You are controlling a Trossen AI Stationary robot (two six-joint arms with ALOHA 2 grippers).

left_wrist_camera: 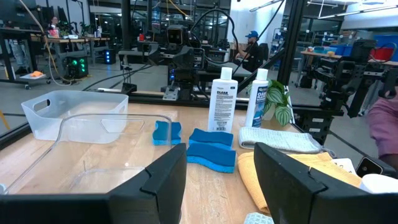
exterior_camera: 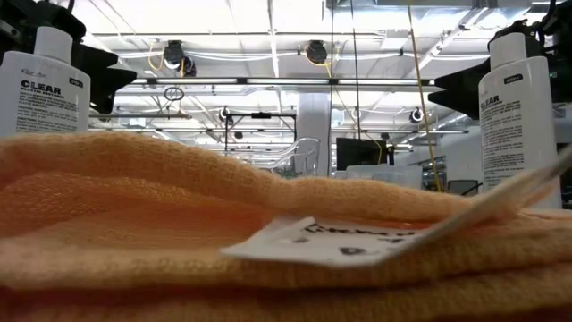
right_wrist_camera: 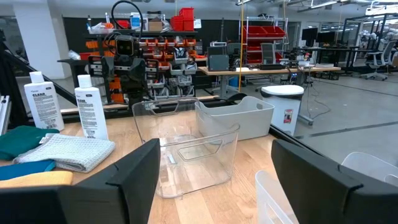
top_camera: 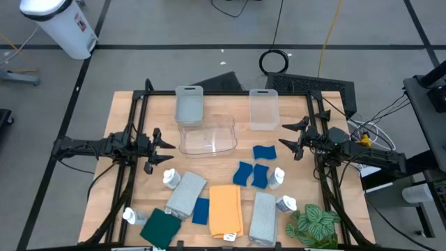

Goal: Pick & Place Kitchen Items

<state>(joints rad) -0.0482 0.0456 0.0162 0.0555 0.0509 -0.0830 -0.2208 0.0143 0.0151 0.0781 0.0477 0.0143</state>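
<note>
On the near half of the table lie an orange cloth, two grey cloths and a dark green cloth. Several wavy blue sponges and several small white bottles lie or stand among them. My left gripper hangs open at the table's left side, pointing level toward the middle, with nothing between its fingers. My right gripper hangs open at the right side, facing it, also with nothing between its fingers.
A large clear bin stands at mid-table between the grippers. A grey bin and a small clear bin stand behind it. A green leafy plant sits at the near right corner. Bare wood shows at mid left and mid right.
</note>
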